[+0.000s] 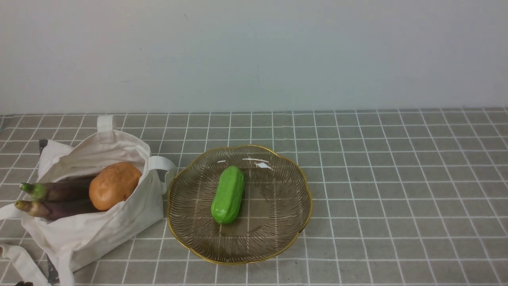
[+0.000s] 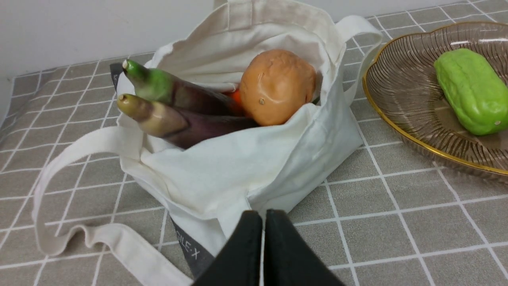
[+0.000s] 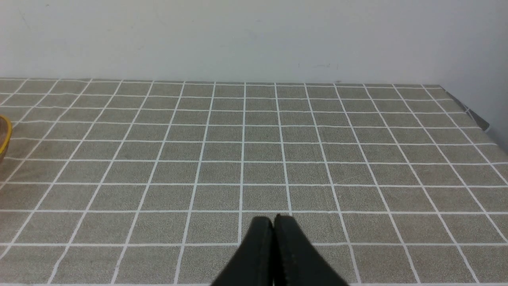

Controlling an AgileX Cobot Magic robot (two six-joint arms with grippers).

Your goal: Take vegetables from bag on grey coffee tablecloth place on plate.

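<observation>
at the far left of the front view, the canvas tote bag (image 1: 131, 222) slumps open on the grey gridded tablecloth (image 1: 377, 222), its white loop handles (image 1: 161, 163) sticking out around the mouth; two purple eggplants (image 1: 65, 189) lie side by side inside, their green and yellowish stem ends poking out over the edge; an orange-brown potato (image 1: 115, 186) sits just right of them, in the same bag, and the left wrist view shows a bit of something red (image 2: 237, 96) tucked behind it; the left gripper (image 2: 264, 216) is shut, its tips together and gripping nothing, near the bag; next comes the smoky-brown glass plate (image 1: 274, 222) with its scalloped gold rim, just beside the bag; the bright green gourd (image 1: 228, 194) lies on the plate, left of its middle, slightly tilted, with its thin stem end toward the robot; to the right the tablecloth spreads flat, its thin white lines forming squares, up to the pale wall (image 1: 357, 51) behind; over that side the right gripper (image 3: 274, 220) is also closed, its tips together with nothing between them
</observation>
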